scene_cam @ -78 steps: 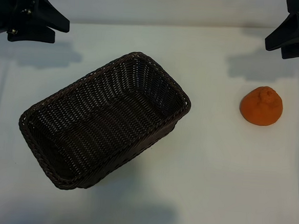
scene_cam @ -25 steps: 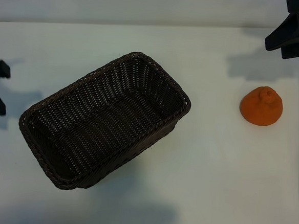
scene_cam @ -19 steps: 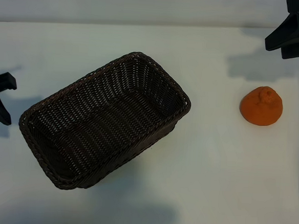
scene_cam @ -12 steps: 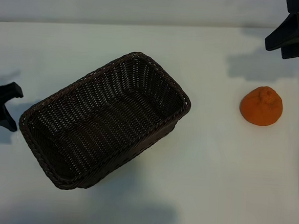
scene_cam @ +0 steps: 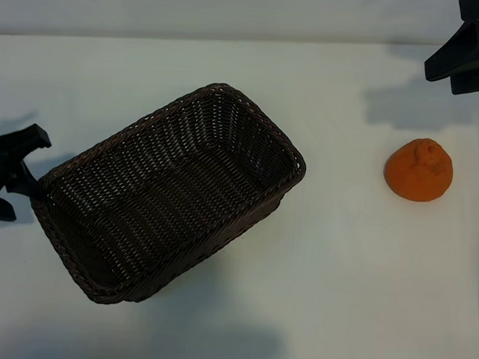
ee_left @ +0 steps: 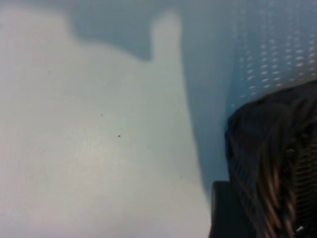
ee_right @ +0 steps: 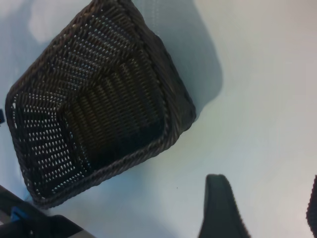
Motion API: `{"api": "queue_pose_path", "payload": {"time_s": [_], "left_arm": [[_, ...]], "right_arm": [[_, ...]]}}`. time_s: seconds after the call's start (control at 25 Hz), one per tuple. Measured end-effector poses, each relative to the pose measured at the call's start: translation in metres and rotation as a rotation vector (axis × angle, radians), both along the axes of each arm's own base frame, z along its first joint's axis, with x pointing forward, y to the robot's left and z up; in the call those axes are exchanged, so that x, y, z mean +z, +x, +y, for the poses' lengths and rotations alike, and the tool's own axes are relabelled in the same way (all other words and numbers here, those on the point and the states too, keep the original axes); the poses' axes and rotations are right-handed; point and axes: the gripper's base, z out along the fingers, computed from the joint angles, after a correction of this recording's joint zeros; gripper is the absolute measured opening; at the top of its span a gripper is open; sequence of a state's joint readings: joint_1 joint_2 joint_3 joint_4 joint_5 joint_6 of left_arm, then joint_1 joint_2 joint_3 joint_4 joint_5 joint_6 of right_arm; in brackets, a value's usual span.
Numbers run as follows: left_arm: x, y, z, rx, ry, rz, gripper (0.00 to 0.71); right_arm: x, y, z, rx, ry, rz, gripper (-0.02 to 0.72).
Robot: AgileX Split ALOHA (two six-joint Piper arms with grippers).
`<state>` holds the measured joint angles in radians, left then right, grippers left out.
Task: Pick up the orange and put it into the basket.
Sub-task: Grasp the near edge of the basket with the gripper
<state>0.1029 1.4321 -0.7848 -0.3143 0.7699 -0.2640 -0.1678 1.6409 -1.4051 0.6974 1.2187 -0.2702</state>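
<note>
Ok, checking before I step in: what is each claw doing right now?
Left claw: open, empty, at the basket rim.
Right claw: open, empty, parked beyond the orange.

Orange (scene_cam: 419,170) open all round on bare table (scene_cam: 346,302); basket (scene_cam: 169,193) well apart.

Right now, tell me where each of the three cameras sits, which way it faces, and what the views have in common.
Exterior view: above the white table, looking steeply down at the wicker basket and the orange; left gripper at the basket's left end, right gripper parked at the top right corner.
Left wrist view: on the left arm, low over the table, facing the basket's braided rim; one dark fingertip shows.
Right wrist view: on the right arm, high up, looking down into the basket; its fingers show.
Shared: all three show the basket; only the exterior shows the orange.
</note>
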Motion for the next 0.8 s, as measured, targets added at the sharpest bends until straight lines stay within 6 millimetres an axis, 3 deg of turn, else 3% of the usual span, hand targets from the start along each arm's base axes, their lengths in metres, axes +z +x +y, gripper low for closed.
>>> {"api": "queue_pose_path", "payload": {"time_s": [0.48,0.8], "left_arm": [[-0.026,0.017,-0.010,-0.027,-0.141,0.021,0.446],[-0.039,0.011,-0.013,-0.022,-0.169,0.077,0.446]], "right_arm": [[0.000,0.000,0.000,0.000,0.000,0.000,0.422],[0.000,0.000,0.000,0.000,0.000,0.000,0.422]]}}
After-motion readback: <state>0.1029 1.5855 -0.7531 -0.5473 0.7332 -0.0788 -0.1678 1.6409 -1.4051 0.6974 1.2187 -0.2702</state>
